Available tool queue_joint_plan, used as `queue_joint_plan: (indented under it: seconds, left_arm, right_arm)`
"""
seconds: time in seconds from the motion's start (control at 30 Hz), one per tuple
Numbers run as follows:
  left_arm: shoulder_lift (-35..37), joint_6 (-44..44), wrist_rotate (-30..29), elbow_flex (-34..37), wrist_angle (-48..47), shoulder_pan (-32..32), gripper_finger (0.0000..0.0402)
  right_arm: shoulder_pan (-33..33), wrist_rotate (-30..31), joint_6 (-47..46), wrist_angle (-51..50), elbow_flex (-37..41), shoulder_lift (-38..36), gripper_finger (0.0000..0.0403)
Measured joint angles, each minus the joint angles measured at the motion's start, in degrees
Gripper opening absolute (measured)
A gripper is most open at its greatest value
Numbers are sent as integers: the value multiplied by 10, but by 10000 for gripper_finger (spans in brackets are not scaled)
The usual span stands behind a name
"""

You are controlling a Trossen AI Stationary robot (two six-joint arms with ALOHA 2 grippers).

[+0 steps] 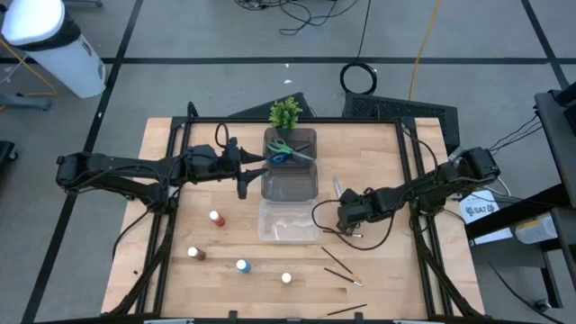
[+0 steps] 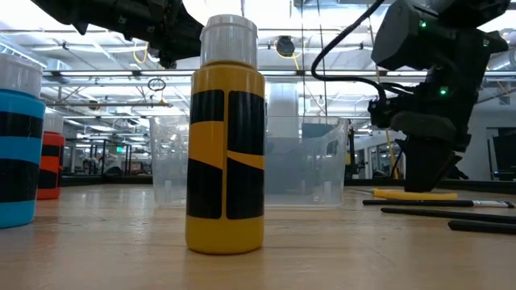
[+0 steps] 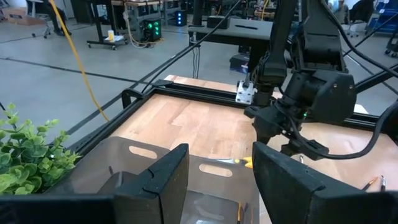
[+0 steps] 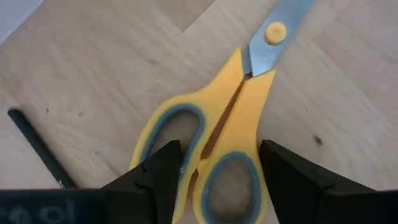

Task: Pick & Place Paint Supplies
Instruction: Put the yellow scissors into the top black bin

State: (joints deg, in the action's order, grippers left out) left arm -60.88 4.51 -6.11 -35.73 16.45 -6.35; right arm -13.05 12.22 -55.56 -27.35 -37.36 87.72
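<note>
while my right gripper (image 4: 217, 171) hangs low over the table (image 1: 180, 279), its fingers stand apart astride the yellow scissors' (image 4: 214, 149) handles | scissors flat on the wood, beside the clear bin (image 1: 288, 222) | left gripper (image 1: 245, 171) waits open-fingered by the dark bin (image 1: 290, 180)

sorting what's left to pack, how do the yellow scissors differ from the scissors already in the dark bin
The yellow-handled scissors lie flat on the bare table, with the right gripper straddling their handles; the scissors in the dark bin rest across the top of the bin, touched by neither gripper. Handles differ too: yellow with grey lining versus blue and green. Both have plain metal blades.
</note>
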Motion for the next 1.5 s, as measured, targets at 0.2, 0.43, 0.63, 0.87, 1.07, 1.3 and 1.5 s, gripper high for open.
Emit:
queue_joint_plan:
  seconds: [0.2,0.43,0.63,0.87,1.07,1.3,1.5]
  left_arm:
    - [0,2,0,0,0,0,189]
    - [0,0,0,0,1,0,189]
    - [0,1,0,0,1,0,189]
    - [0,0,0,0,1,0,189]
    - [0,-1,0,0,1,0,189]
    - [0,-3,0,0,1,0,189]
    - [0,-3,0,0,1,0,189]
  right_arm:
    - [13,10,-38,8,51,-3,164]
    - [17,15,-38,22,65,-8,120]
    - [21,14,-23,28,67,-11,119]
    - [21,30,-11,26,70,-22,119]
    - [21,52,0,27,74,-95,93]
    - [22,83,33,18,76,-180,27]
    - [21,85,59,27,75,-205,7]
